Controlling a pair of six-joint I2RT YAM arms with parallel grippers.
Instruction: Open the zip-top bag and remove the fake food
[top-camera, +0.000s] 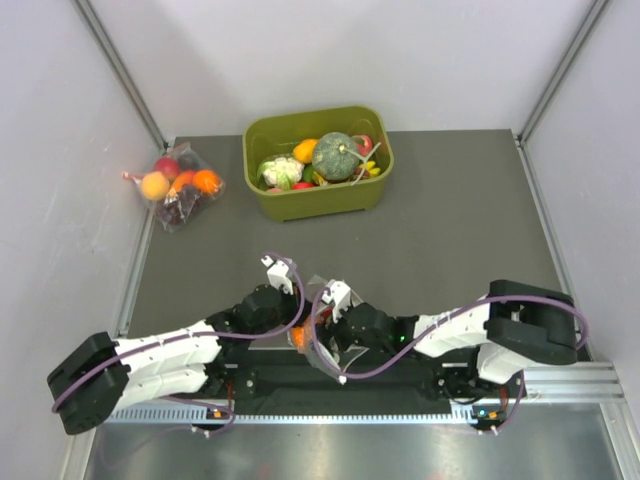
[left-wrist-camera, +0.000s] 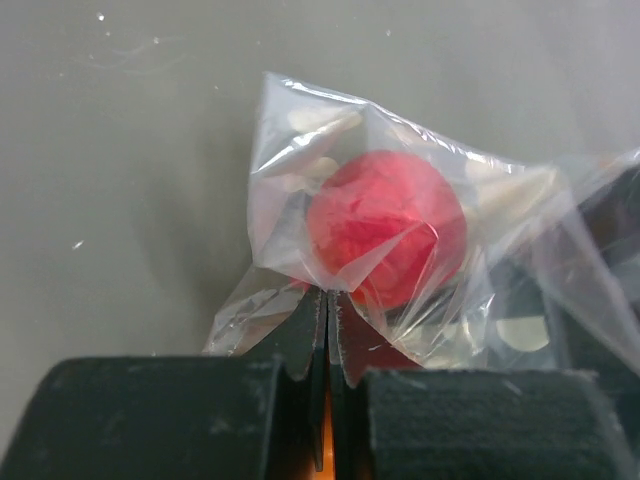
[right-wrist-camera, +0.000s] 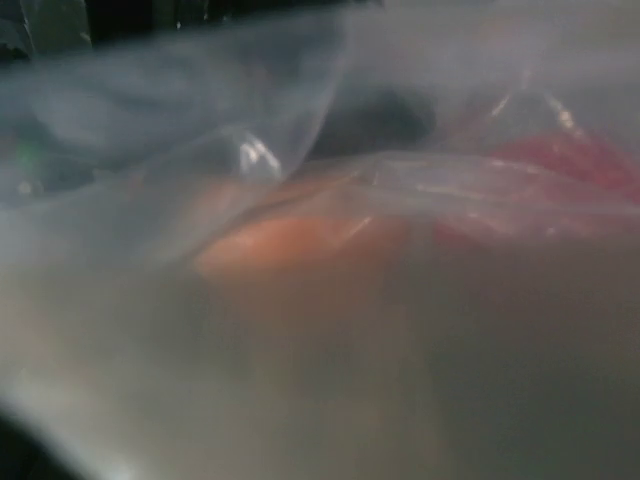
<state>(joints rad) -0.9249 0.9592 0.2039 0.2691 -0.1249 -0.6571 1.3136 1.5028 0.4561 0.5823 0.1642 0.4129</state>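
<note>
The zip-top bag (left-wrist-camera: 290, 120), clear with white dots, hangs between my two grippers near the table's front edge (top-camera: 322, 352). A red round fruit (left-wrist-camera: 385, 225) sits inside it, and an orange fruit (top-camera: 298, 337) shows through the film (right-wrist-camera: 290, 240). My left gripper (left-wrist-camera: 328, 292) is shut on a fold of the bag's plastic just below the red fruit. My right gripper (top-camera: 330, 330) presses into the bag from the right. Film covers its own view and hides its fingers; its jaws stand wide. A dark green pumpkin (top-camera: 336, 156) lies in the green tub.
The green tub (top-camera: 320, 203) stands at the back centre and holds a white cauliflower (top-camera: 282, 170) and other toy produce. A smaller dotless bag of fruit (top-camera: 180, 187) lies at the back left. Grey walls close in three sides of the table.
</note>
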